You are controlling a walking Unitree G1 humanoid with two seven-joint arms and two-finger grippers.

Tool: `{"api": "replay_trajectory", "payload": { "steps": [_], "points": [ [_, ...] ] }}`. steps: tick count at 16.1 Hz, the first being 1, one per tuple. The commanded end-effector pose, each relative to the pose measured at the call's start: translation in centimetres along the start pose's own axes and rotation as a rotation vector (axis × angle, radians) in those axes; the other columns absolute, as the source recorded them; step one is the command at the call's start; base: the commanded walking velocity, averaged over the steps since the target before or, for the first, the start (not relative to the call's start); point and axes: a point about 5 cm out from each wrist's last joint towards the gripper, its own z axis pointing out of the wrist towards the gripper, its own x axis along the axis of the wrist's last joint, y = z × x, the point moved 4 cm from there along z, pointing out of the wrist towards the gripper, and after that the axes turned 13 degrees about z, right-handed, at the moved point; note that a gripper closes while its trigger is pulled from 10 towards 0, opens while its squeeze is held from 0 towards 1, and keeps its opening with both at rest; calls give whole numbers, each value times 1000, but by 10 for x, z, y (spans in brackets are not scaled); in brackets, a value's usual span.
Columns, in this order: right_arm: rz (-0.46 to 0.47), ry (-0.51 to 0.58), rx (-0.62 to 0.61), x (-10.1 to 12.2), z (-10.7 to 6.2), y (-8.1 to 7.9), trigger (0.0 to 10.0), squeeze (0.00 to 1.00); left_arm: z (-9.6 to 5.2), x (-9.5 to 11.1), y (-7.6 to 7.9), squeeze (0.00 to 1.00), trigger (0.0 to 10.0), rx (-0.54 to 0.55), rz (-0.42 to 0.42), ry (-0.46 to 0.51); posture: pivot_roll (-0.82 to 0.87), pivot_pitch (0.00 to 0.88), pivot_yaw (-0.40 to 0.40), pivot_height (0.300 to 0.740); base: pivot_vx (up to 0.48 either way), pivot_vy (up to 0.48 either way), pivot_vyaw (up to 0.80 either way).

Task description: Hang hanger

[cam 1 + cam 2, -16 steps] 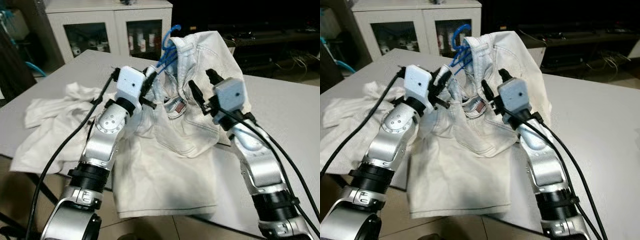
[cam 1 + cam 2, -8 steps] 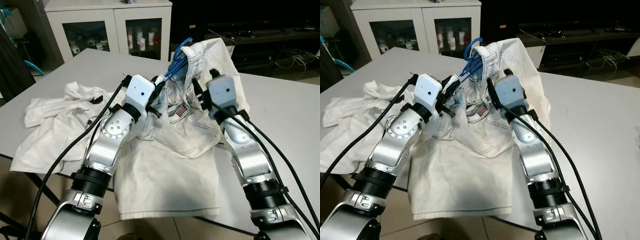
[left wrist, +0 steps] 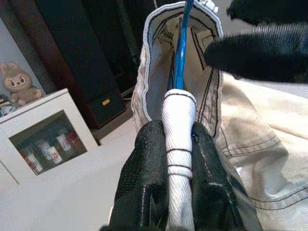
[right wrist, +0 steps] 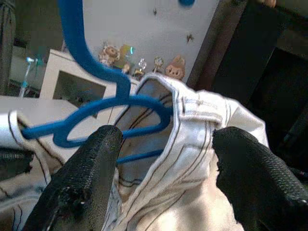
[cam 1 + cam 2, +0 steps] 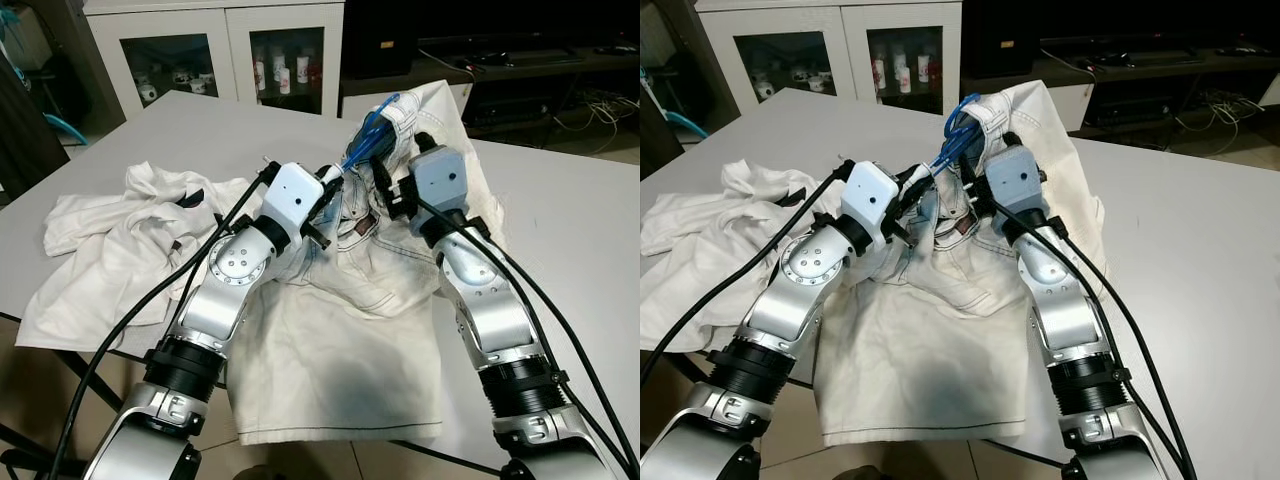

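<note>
A heap of white cloth (image 5: pixel 120 235) lies on the grey table (image 5: pixel 560 230) to the left of the 2 arms, well apart from the grippers, and black cables run along both arms. Behind the table stands a white cabinet (image 5: pixel 215 45) with 2 glass doors and small bottles inside; to its right is dark furniture with wires. 1 pair of white shorts (image 5: pixel 340 330) lies spread on the table, its legs hanging over the near edge and its waistband lifted. 1 blue hanger (image 5: pixel 372 128) pokes up out of the waistband, between the 2 grippers. The left gripper (image 3: pixel 168 187) is clenched on one side of the waistband (blue wire runs on from it to the other side). The right gripper (image 4: pixel 166 159) has its fingers (image 4: pixel 91 173) spread apart on either side of the waistband, with the hanger's blue loops just beyond them.
</note>
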Motion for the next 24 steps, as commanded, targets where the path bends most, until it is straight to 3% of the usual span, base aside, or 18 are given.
{"api": "replay_trajectory", "payload": {
  "steps": [1, 6, 9, 10, 11, 12, 13, 18, 20, 22, 24],
  "points": [
    [-9, 10, -1, 6, 2, 2, 10000, 0, 1, 11, 0, 0, 10000, -9, 30, 44, 34, 0, 3, 723, 0, 0, 0],
    [-46, -77, -56, -19, 5, 9, 10000, 0, 0, 24, 12, 0, 10000, -61, 59, 105, 46, 0, 0, 723, 0, 0, 0],
    [-5, -68, -147, -19, 11, 18, 10000, 0, -3, 26, 17, 0, 10000, -77, 61, 116, 57, 0, -2, 723, 0, 0, 0],
    [-3, -67, -156, -19, 14, 18, 9137, 0, -3, 26, 18, 0, 10000, -79, 60, 117, 57, 0, -2, 723, 0, 0, 0],
    [-3, -70, -163, -20, 15, 19, 3059, 0, -4, 27, 20, 0, 10000, -80, 59, 117, 61, 0, -9, 723, 0, 0, 0],
    [-2, -72, -168, -21, 15, 20, 2039, 0, -4, 27, 20, 0, 10000, -81, 58, 116, 61, 0, -11, 723, 0, 0, 0],
    [-2, -79, -180, -22, 15, 22, 0, 0, -4, 26, 20, 0, 10000, -80, 57, 115, 61, 0, -12, 723, 0, 0, 0],
    [3, -93, -226, -26, 11, 33, 0, 0, -6, 26, 23, 0, 10000, -83, 54, 113, 51, 0, -15, 723, 0, 0, 0],
    [-8, -81, -250, -24, 10, 39, 0, 0, -7, 22, 28, 0, 10000, -122, 108, 101, 51, 0, -16, 723, 0, 0, 0],
    [-40, -57, -308, -18, 7, 52, 0, 0, -12, 13, 36, 0, 10000, -182, 217, 84, 50, 0, -16, 723, 0, 0, 0],
    [-64, -32, -347, -11, 6, 63, 0, 0, -12, 12, 36, 0, 10000, -179, 219, 79, 49, 0, -16, 723, 0, 0, 0]
  ]
}}
